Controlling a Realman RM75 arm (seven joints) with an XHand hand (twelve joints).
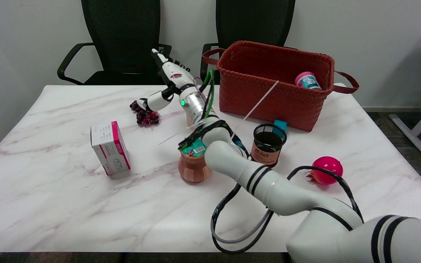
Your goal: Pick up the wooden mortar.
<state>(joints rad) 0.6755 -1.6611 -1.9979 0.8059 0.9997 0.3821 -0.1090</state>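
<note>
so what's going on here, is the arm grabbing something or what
Not yet. The right hand is stretched out over the table's far edge, above the purple grapes, fingers spread and holding nothing. The wooden mortar it is meant to pick up stands untouched nearer the camera, partly hidden behind the arm's forearm. Around it are a pink-and-white box, a black mesh cup, a pink ball and a red woven basket.
</note>
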